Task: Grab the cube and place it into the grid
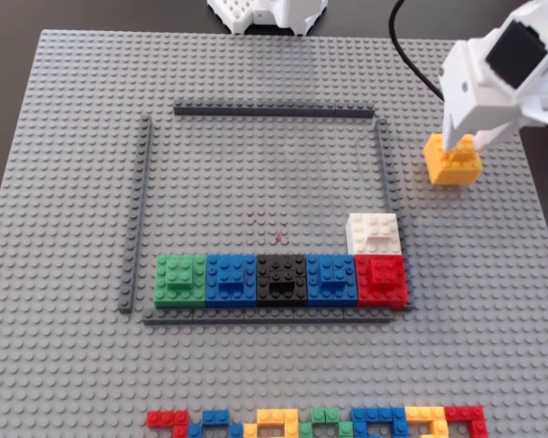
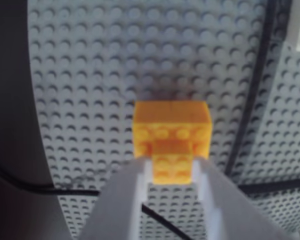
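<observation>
The tool [image 2: 172,172] pinches the raised brick atop the cube [image 1: 453,161], which sits outside the grid [image 1: 382,164], at its 2 o'clock.

1. I count one yellow-orange cube [image 1: 453,161] at the upper right of the fixed view.
2. One white block [image 1: 374,234].
3. Five coloured blocks in a row [image 1: 280,279]: one green, two blue, one black, one red.
4. Four dark grey strips forming the grid [image 1: 273,111].
</observation>
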Action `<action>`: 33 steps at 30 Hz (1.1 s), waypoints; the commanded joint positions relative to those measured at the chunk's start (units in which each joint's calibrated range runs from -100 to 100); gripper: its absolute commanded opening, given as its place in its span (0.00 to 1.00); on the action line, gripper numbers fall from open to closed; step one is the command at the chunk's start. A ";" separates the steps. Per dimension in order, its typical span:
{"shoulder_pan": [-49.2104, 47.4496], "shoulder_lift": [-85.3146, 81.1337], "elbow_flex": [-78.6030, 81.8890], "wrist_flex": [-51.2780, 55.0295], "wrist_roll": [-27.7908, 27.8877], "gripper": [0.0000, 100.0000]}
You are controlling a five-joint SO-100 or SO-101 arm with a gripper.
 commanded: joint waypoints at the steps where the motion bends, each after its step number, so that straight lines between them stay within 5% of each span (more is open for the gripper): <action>1: 0.88 -9.36 -4.75 1.93 0.83 0.05; 18: 8.68 -35.24 5.31 3.54 8.40 0.04; 33: 20.99 -38.51 17.81 -0.95 13.82 0.04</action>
